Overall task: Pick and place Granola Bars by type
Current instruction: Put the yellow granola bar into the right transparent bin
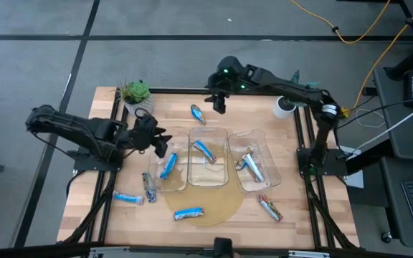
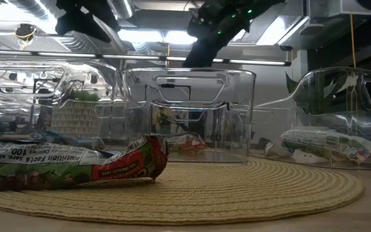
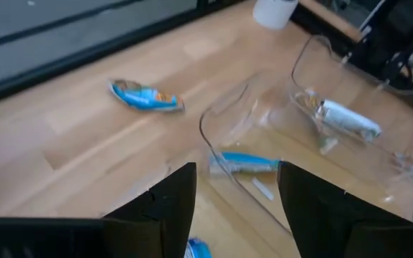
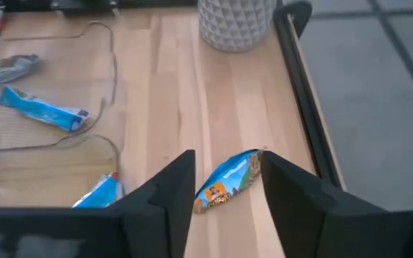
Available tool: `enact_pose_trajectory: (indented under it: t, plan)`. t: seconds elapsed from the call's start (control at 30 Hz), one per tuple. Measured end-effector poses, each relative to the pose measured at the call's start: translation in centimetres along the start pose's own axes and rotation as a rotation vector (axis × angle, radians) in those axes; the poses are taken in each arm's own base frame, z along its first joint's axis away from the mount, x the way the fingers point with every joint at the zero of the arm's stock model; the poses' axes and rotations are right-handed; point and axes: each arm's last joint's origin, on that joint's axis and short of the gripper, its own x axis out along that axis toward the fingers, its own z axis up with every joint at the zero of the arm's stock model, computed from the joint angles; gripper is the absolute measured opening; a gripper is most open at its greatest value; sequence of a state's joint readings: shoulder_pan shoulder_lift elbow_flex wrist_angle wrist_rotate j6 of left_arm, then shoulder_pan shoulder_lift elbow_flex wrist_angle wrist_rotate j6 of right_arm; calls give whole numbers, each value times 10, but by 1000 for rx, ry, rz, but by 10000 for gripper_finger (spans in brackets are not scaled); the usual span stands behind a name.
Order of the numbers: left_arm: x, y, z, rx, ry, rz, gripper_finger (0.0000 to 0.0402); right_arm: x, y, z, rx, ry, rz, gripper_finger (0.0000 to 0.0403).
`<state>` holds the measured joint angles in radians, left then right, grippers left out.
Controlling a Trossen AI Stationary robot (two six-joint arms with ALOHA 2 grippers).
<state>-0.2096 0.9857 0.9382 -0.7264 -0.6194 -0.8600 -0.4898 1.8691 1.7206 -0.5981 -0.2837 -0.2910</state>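
A: The right gripper (image 4: 224,188) is being held with fingers parted, nothing between them, above the lone blue bar (image 4: 228,182) lying on the bare wood near the table's far edge (image 1: 198,113), beside the white planter (image 4: 235,21).

B: And the left gripper (image 3: 236,197)?

A: It is being kept over the left bin (image 1: 172,166), fingers apart, nothing clamped. A blue bar (image 1: 168,165) is lying inside that bin already.

B: So which step is being worked?

A: Judging by the pose, a pickup is being lined up on the right. A descent straddling the wrapper is being called for, then a closure. Other bars are lying loose near the woven mat (image 1: 221,209).
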Motion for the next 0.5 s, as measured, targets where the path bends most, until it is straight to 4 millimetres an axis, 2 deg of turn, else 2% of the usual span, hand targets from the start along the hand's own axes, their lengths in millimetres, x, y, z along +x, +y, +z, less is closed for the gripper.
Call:
enact_pose_trajectory:
  t: [0.33,0.5]
  plan:
    - [-14,9,7,19,-70,-13,186,49,-20,-4,68,105,-18,307]
    - [-16,10,8,35,-76,-17,187,74,-26,-15,145,164,-50,333]
